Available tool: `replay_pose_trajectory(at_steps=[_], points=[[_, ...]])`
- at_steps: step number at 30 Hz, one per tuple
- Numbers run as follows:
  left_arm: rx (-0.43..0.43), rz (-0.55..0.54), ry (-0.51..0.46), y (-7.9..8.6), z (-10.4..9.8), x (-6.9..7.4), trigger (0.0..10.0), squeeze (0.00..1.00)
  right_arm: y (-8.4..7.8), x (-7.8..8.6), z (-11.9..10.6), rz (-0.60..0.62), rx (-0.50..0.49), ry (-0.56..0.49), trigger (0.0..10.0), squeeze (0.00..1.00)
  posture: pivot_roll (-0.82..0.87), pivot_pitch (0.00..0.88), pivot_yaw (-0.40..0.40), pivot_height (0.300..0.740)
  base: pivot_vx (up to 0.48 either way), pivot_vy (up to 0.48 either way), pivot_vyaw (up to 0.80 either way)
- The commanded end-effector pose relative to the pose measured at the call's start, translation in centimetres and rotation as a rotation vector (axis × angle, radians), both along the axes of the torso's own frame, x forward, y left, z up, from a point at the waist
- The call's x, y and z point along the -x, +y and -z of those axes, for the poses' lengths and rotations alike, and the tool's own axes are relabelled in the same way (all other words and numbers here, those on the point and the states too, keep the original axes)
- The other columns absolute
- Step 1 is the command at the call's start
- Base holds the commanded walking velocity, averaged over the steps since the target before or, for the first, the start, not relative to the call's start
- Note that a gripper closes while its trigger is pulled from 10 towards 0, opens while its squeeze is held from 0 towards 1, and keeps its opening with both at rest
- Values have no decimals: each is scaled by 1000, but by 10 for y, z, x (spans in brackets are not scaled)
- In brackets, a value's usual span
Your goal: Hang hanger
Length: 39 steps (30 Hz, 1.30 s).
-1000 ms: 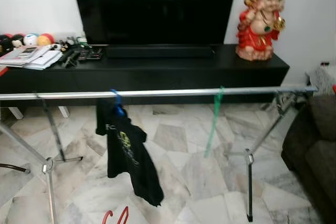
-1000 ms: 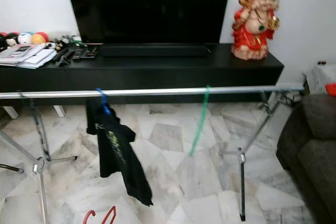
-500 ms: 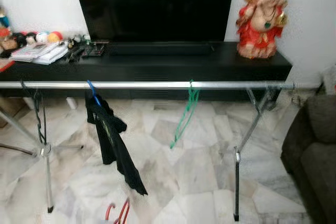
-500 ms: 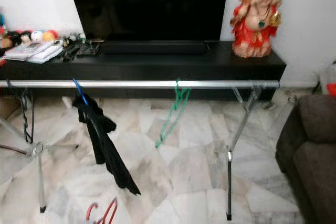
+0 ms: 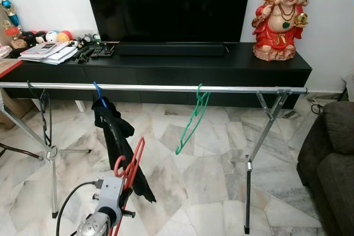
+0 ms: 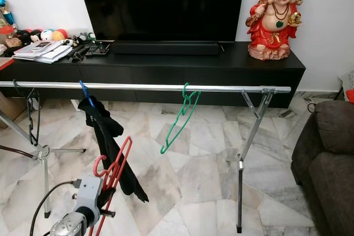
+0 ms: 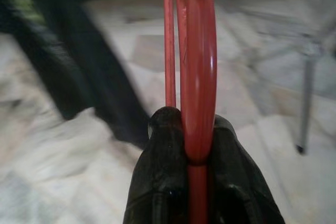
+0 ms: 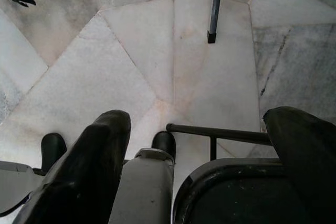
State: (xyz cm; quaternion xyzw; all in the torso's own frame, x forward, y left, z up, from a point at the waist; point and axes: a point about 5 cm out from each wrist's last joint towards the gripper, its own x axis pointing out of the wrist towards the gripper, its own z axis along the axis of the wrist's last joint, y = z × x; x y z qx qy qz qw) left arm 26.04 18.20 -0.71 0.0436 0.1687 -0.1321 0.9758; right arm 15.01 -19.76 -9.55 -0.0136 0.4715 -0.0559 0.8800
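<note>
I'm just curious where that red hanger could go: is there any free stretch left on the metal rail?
The widest bare stretch of the rail lies between the black shirt and the green hanger. Another runs from the green hanger to the right-hand leg brace. The rail's left end holds a dark hanger. The left gripper holds the red hanger below the rail.

The left gripper (image 7: 191, 145) is raised in front of the rail (image 5: 166, 88), below it, fingers clamped on the red hanger (image 5: 130, 164). The right gripper (image 8: 199, 156) hangs idle, fingers spread apart.
</note>
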Motion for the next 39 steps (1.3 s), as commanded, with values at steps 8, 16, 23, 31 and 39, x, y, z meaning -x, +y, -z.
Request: replay_pose_trajectory(at_steps=[8,16,23,31,39], points=[[24,85,-36,-11,-7,1,10000,0,-1,-1,0,-15,0,2,10000,0,0,1,37,740,0,0,0],[16,73,-38,-13,-14,-8,10000,0,0,-1,0,-15,-2,3,10000,0,-5,3,40,740,68,0,0],[13,62,-26,-12,-11,-6,10000,0,0,-1,0,-23,-4,6,10000,0,0,6,37,740,299,0,0],[15,54,-25,-13,-13,-8,10000,0,-1,-1,0,-25,-4,6,10000,0,1,6,35,740,313,0,0],[17,53,-29,-14,-14,-9,10000,0,-1,-1,0,-27,-4,6,10000,0,0,6,33,740,322,0,0]])
